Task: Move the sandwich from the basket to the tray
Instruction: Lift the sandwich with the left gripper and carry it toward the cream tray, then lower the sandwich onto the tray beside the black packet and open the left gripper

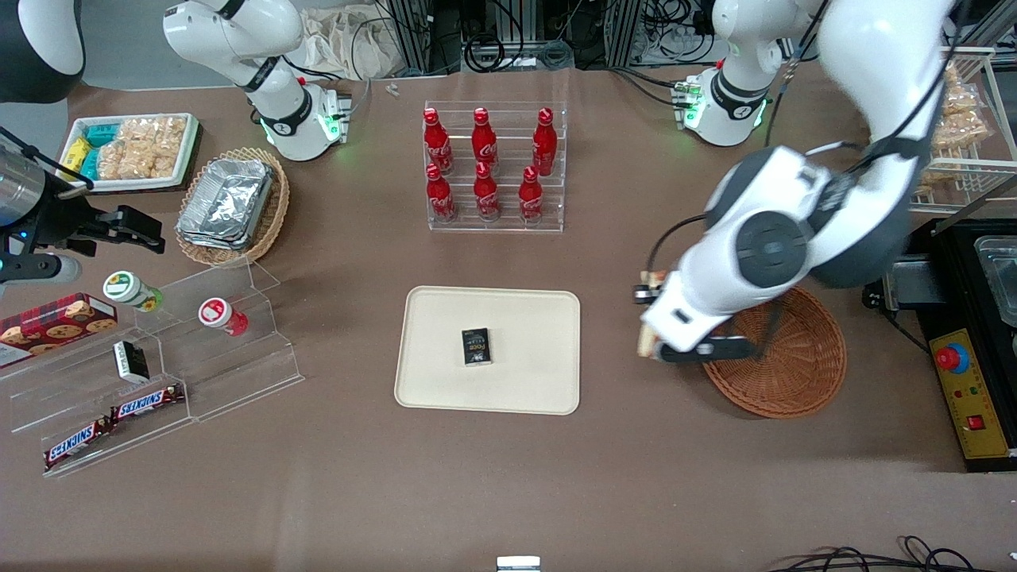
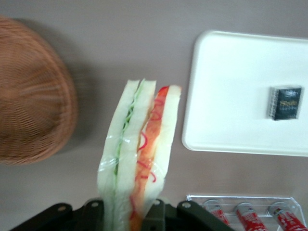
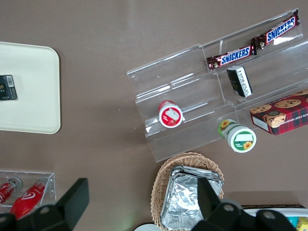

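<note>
Between the basket and the tray, above bare table, the sandwich hangs in the gripper. The fingers are clenched on the wedge's broad end, one on each bread face, so the sandwich stands out from the gripper with its long axis running away from the wrist and its filling edge showing: green on one side, orange-pink on the other. In the front view only a sliver of the sandwich shows at the gripper, which sits just off the basket's rim on the side toward the tray.

The basket now looks empty, so the lift seems done and the carry is under way. What the next move turns on is plain: the tray lies sideways from the gripper, toward the parked arm's end of the table, near but not yet under the sandwich. In the wrist view the wedge's tip sits just beside the tray corner, still over the table. The arm likely needs to travel farther that way before lowering.

A small dark box lies near the tray's middle. The strip of tray between it and the gripper is bare, and seems the natural spot to set the wedge down without touching the box.

A rack of red bottles stands farther from the front camera than the tray, well clear of the path.
</note>
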